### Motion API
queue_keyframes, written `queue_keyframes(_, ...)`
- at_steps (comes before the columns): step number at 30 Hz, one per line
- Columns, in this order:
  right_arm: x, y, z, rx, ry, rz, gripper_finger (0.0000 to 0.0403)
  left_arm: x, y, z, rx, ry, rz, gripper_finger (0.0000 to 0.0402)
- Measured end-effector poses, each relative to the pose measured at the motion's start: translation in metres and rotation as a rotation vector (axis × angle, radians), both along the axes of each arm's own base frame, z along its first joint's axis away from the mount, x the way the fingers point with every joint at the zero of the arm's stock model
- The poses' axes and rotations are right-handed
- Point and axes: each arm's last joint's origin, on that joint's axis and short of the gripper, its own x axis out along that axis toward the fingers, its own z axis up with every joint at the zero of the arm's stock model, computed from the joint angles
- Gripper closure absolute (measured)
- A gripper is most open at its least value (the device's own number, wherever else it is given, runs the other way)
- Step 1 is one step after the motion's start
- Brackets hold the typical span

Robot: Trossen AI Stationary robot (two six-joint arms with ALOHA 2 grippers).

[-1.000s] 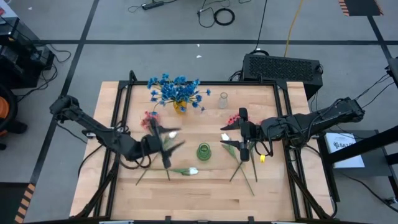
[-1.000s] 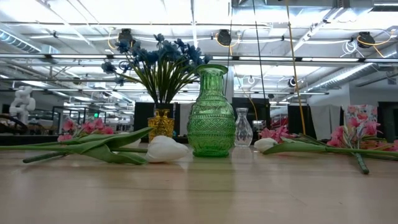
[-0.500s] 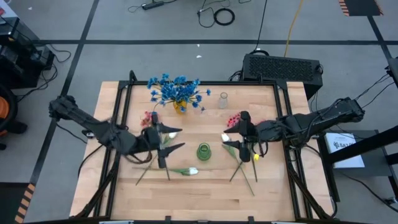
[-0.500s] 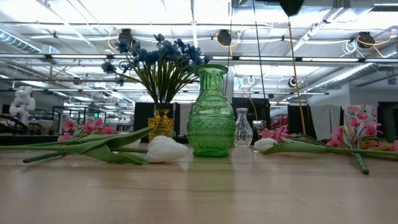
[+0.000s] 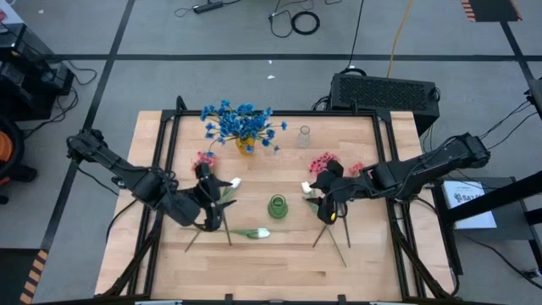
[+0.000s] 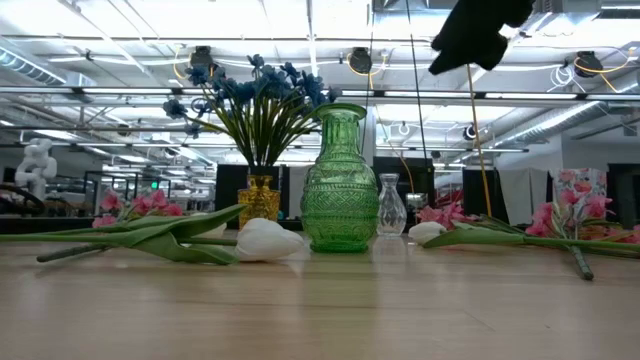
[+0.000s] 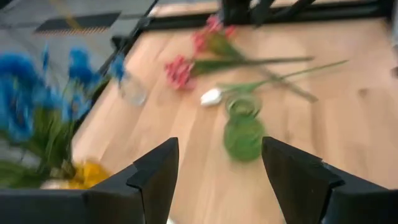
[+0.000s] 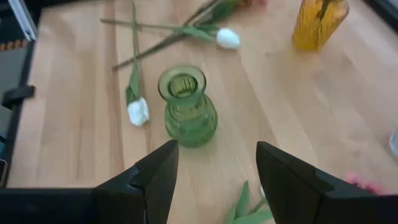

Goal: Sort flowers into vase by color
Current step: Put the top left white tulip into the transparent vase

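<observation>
Left claw (image 7: 214, 171) parted, empty, right claw (image 8: 211, 171) parted, empty, right of green vase (image 8: 186, 106)

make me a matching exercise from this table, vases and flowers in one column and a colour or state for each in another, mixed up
Things:
1. middle vase
2. vase holding the blue flowers
3. small vase by the table's far edge
4. tulip lying in front of the middle vase

Colour or state:
A. clear glass, empty
B. white bud, flat on the wood
C. green glass, empty
D. yellow glass, filled

Pairs: 1-C, 2-D, 3-A, 4-B
</observation>
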Motion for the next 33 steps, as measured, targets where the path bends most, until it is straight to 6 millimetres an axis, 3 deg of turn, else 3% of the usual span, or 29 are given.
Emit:
queue_keyframes(6,0.002,0.014,-0.022,-0.023,0.134,-0.022,0.0195,-0.017,-0.017,-0.041,-0.134,0.083,0.006,0.0167)
queue_keyframes(15,-0.011,0.024,-0.037,-0.108,0.264,-0.107,0.0195,-0.039,-0.034,-0.075,-0.204,0.069,0.07,0.0167)
queue_keyframes(24,-0.027,0.002,-0.043,-0.233,0.409,-0.3,0.0196,-0.041,-0.032,-0.098,-0.174,-0.011,0.119,0.0167)
queue_keyframes(29,-0.025,-0.01,-0.048,-0.133,0.459,-0.357,0.021,-0.041,-0.031,-0.108,-0.179,-0.059,0.137,0.0167)
queue_keyframes(33,-0.026,-0.014,-0.056,0.002,0.395,-0.56,0.0223,-0.041,-0.031,-0.115,-0.187,-0.069,0.138,0.0167)
